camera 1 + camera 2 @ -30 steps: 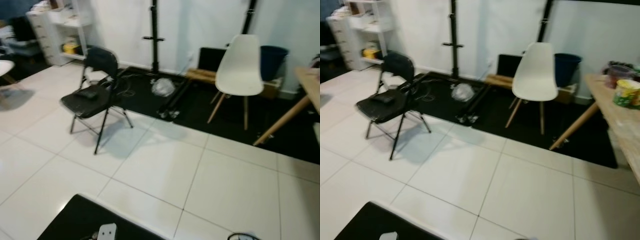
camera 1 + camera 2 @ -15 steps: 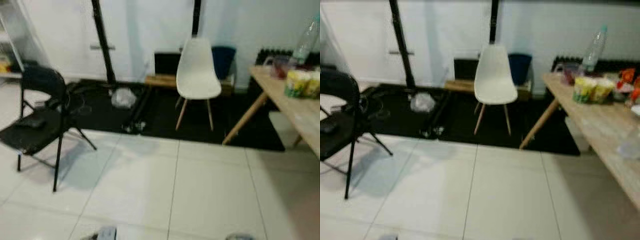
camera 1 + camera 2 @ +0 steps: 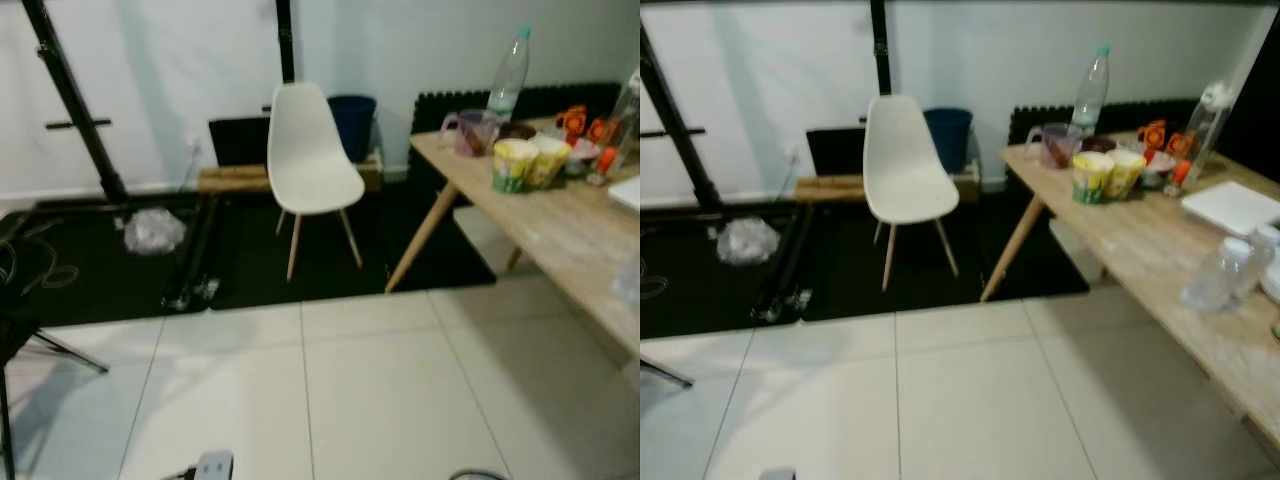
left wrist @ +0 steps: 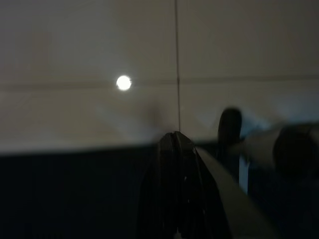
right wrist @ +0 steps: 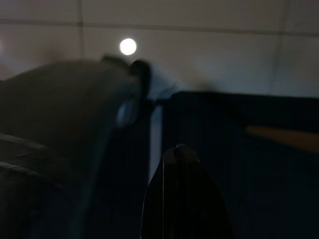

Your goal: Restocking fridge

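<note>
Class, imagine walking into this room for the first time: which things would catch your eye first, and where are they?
A white chair stands alone on the black mat by the far wall. To the right, a wooden table carries a tall clear bottle, two yellow tubs and other groceries. White floor tiles spread across the foreground.

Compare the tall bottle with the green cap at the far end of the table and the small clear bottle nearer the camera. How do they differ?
The tall green-capped bottle stands at the far end of the wooden table, beside a pinkish jug; the small clear bottle stands much nearer, close to the table's front edge. The tall bottle is slim and clearly higher; the small one is short and squat. The tall bottle's cap is green; the small one's cap looks pale. Both are upright and see-through.
</note>
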Motion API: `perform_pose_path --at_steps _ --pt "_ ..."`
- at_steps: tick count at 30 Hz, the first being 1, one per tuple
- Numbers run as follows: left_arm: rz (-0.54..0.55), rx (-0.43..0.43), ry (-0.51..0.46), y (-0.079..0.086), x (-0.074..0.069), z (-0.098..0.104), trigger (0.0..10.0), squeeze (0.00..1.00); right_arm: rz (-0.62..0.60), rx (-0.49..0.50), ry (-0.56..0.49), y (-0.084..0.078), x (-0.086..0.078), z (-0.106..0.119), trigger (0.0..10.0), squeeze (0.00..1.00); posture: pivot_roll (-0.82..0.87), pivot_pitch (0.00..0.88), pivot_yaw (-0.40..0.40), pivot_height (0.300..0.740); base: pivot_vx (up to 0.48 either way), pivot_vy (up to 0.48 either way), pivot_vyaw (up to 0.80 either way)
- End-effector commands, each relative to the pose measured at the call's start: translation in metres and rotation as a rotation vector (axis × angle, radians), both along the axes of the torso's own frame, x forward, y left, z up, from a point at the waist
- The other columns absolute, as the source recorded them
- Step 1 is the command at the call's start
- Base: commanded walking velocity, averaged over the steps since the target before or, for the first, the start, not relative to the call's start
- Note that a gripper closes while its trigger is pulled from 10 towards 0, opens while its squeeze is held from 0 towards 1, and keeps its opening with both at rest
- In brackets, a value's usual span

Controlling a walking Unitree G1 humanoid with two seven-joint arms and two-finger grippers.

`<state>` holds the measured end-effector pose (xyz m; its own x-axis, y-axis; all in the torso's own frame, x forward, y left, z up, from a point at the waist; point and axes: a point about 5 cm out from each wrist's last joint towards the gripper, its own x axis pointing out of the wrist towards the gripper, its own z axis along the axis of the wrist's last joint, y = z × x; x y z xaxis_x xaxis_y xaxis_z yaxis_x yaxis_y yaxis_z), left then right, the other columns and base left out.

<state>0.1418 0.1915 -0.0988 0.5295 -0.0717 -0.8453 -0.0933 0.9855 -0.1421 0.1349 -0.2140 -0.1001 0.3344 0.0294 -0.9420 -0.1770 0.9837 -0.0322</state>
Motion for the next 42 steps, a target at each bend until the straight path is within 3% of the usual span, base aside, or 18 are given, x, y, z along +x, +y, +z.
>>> perform_pose_path --at_steps 1,13,42 --pt "0.002 0.002 0.038 0.0011 -0.0103 -0.0037 10.0 0.0 -0.003 0.011 -0.003 0.0053 0.0002 -0.0009 10.0 0.0 -0.05 0.0 0.032 0.74 0.36 0.0 -0.76" --pt "0.009 0.007 0.041 0.0022 -0.0109 -0.0039 10.0 0.0 -0.002 0.009 -0.002 0.0053 -0.0002 -0.0011 10.0 0.0 -0.05 0.0 0.031 0.74 0.331 0.0 -0.76" --pt "0.027 -0.021 0.016 0.0009 -0.006 -0.002 10.0 0.0 -0.004 0.004 -0.02 0.0053 0.0015 -0.0005 10.0 0.0 -0.05 0.0 0.032 0.74 0.0 0.0 -0.76"
